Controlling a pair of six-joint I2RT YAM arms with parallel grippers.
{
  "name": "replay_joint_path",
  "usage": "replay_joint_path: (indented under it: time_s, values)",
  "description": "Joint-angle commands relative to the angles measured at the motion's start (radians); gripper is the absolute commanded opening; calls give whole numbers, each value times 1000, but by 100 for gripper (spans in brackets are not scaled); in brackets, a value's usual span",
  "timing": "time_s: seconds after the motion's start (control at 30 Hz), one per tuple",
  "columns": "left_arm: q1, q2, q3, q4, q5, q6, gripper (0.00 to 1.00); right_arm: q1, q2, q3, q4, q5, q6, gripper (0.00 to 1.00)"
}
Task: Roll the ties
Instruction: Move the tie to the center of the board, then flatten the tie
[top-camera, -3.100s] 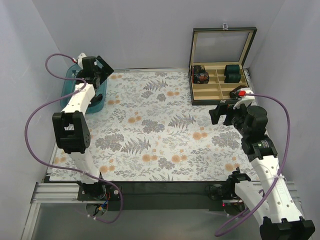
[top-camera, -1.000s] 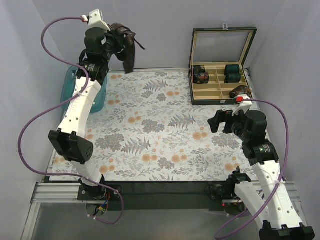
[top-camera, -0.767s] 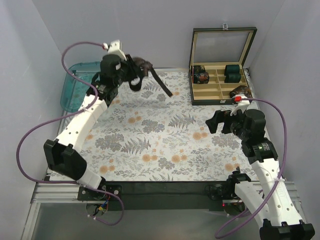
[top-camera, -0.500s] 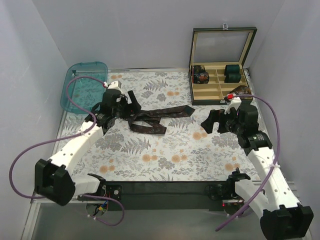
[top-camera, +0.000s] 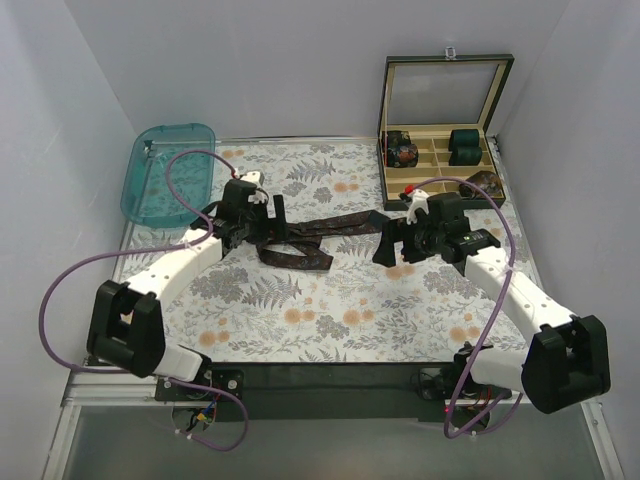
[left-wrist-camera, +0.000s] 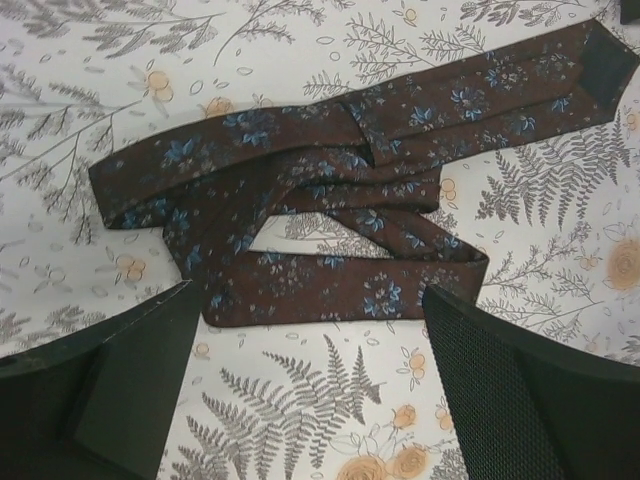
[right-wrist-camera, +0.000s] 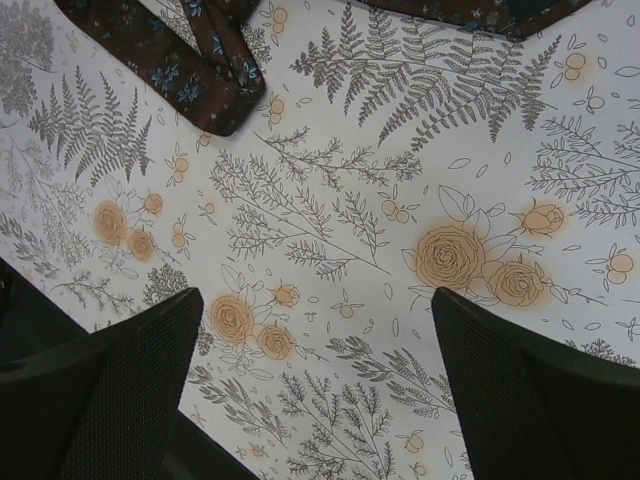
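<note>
A dark brown tie (top-camera: 318, 232) with small pale-blue flowers lies loosely folded over itself on the flowered cloth (top-camera: 300, 310) in the middle. In the left wrist view the tie (left-wrist-camera: 330, 200) fills the upper half, its pointed end at the top right. My left gripper (top-camera: 272, 222) is open and empty at the tie's left end, with its fingers (left-wrist-camera: 130, 380) just short of the tie's near edge. My right gripper (top-camera: 385, 245) is open and empty by the tie's right end. The right wrist view shows a folded part of the tie (right-wrist-camera: 190, 70) at the top left.
An open dark case (top-camera: 440, 190) at the back right holds a brown coil (top-camera: 403, 152) and teal-green rolled bundles (top-camera: 465, 145). Another brown coil (top-camera: 482, 183) sits at its right corner. A teal bin (top-camera: 165, 170) stands at the back left.
My left arm swung the tie from the teal bin down onto the middle of the cloth and let it go. My right arm moved left to the tie's right end.
</note>
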Motion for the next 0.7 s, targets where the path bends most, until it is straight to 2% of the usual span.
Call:
replay_joint_path:
  time_s: [0.0, 0.07, 0.3, 0.4, 0.67]
  values:
    - [-8, 61, 103, 34, 34, 104, 86, 29, 13, 43, 21, 16, 10, 85]
    - [-8, 68, 86, 24, 22, 52, 86, 37, 18, 40, 20, 31, -4, 85]
    - [-7, 11, -82, 4, -168, -111, 85, 68, 79, 55, 20, 24, -24, 81]
    - [-2, -7, -139, 41, -231, -123, 83, 81, 102, 67, 18, 4, -41, 80]
    - [3, 66, -193, 265, -245, -72, 84, 95, 121, 70, 18, -21, -61, 79]
